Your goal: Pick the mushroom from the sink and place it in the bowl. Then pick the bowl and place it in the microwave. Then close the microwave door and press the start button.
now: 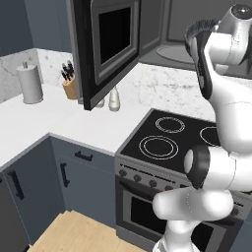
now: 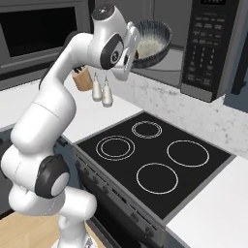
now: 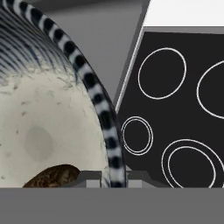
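My gripper (image 3: 114, 177) is shut on the black-and-white striped rim of the bowl (image 3: 48, 122), which it holds raised and tilted over the cooktop. The brown mushroom (image 3: 54, 176) lies on the bowl's pale speckled inside. In the right base view the bowl (image 2: 154, 42) hangs just in front of the open cavity of the microwave (image 2: 208, 48). From the left, the bowl's streaked outside (image 1: 201, 30) is near the grey turntable (image 1: 173, 52). The microwave door (image 1: 110, 49) stands swung open to the left. The sink is out of view.
A black four-ring cooktop (image 2: 155, 157) lies below the bowl, with oven knobs on its front. On the white counter (image 1: 44, 123) stand a knife block (image 1: 70, 83), a paper-towel roll (image 1: 30, 84) and two shakers (image 2: 101, 92). Grey cabinets run below.
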Robot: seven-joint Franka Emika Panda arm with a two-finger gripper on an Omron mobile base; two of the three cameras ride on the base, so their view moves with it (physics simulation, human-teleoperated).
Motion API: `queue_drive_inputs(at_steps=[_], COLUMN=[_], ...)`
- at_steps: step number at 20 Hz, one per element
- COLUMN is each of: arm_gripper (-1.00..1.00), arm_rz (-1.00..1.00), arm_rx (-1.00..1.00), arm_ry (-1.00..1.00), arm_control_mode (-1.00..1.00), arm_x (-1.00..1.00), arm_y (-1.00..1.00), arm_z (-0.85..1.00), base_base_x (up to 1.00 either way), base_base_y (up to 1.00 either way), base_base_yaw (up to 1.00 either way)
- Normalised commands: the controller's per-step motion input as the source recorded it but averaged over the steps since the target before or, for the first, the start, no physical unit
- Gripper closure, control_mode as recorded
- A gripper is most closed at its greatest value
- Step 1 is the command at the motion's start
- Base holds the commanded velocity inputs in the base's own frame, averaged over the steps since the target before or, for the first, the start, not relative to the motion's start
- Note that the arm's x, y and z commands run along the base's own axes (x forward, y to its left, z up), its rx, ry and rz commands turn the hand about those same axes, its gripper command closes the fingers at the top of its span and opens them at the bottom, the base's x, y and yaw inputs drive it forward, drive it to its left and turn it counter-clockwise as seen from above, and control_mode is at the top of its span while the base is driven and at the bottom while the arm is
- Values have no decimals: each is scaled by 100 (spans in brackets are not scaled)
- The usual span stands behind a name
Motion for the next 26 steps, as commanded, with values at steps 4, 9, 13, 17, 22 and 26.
queue_drive_inputs(at_steps=[4, 9, 13, 17, 22, 26], arm_gripper=[100, 100, 100, 100, 100, 100], arm_rz=[0, 0, 0, 0, 0, 0], arm_rx=[0, 0, 0, 0, 0, 0], arm_ry=[0, 0, 2, 0, 0, 0], arm_control_mode=[-100, -100, -100, -100, -100, -100], arm_x=[25, 33, 46, 46, 48, 42], arm_y=[-18, -10, -3, -7, -3, 0], arm_z=[-10, -9, -10, -3, 0, -3], base_base_x=[0, 0, 0, 0, 0, 0], base_base_y=[0, 0, 0, 0, 0, 0], base_base_yaw=[0, 0, 0, 0, 0, 0])
